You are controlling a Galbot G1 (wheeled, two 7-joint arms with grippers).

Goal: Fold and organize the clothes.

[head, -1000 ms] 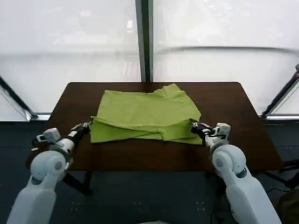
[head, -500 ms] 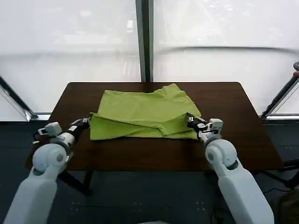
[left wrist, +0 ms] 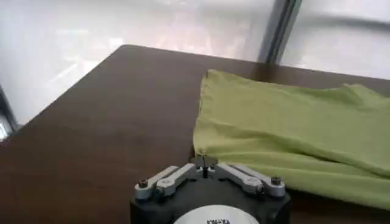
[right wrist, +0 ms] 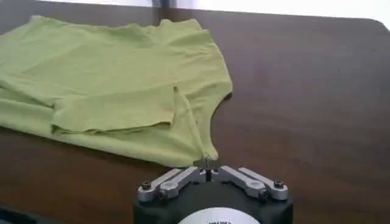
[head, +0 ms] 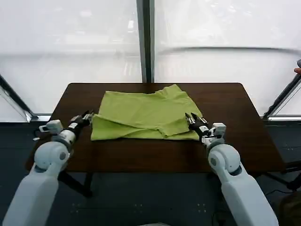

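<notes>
From the head camera, you have the T-shirt (head: 146,115) lying partly folded on the dark bench (head: 235,136), toward its far middle. Your left hand (head: 87,115) sits at the shirt's near left corner, your right hand (head: 190,117) at its near right corner; both look closed on the fabric edge. Behind the bench stand a window frame post (head: 145,40) and pale panes.

At your left wrist, the hand (left wrist: 203,162) is pinched on the shirt's (left wrist: 292,134) corner.

At your right wrist, the hand (right wrist: 207,162) is pinched on the shirt's (right wrist: 116,91) hem corner, with a folded sleeve flap (right wrist: 116,109) lying on top nearby.
</notes>
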